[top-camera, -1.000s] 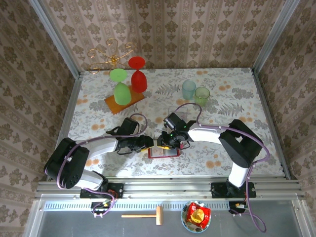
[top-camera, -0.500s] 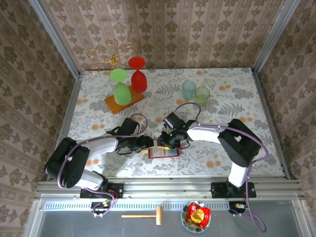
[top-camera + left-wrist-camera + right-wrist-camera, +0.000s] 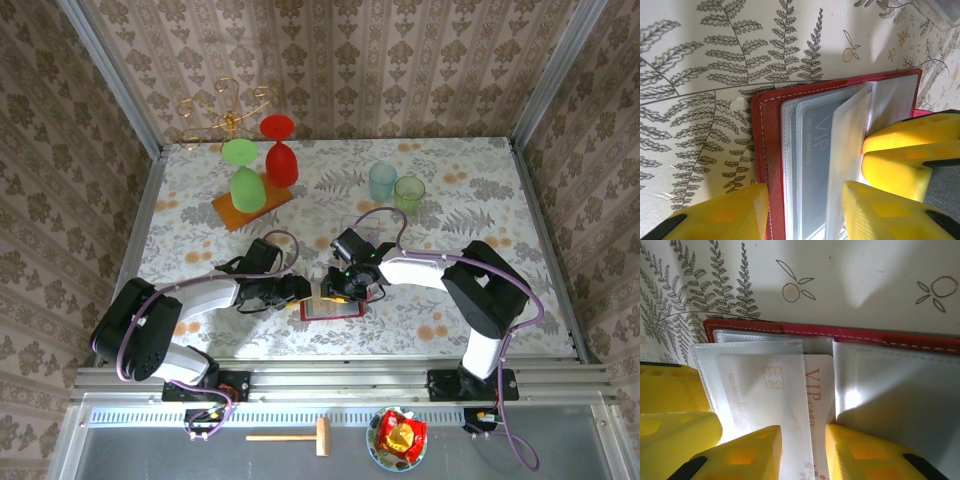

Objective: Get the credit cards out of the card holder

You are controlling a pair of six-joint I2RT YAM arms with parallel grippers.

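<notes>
Now the pale VIP card point(image 3: 817, 385) sits in the card holder point(image 3: 765, 140), in the gap of the right end effector point(image 3: 802, 432); pinched or not, I cannot tell. The left end effector point(image 3: 802, 195) squeezes the card holder. Pull slowly, straight, keeping it flat on the bench point(image 3: 480, 190).

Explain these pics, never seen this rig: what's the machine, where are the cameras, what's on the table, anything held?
Two robot arms are bolted at the near table edge, each ending in a two-finger gripper with yellow fingers. The overhead picture looks down from behind them; the other two come from wrist cameras. On the table: an open red card holder, two cups, goblets on an orange board. The left gripper straddles one side of the holder; the right gripper straddles a pale VIP card. Whether either grips, I cannot tell.
</notes>
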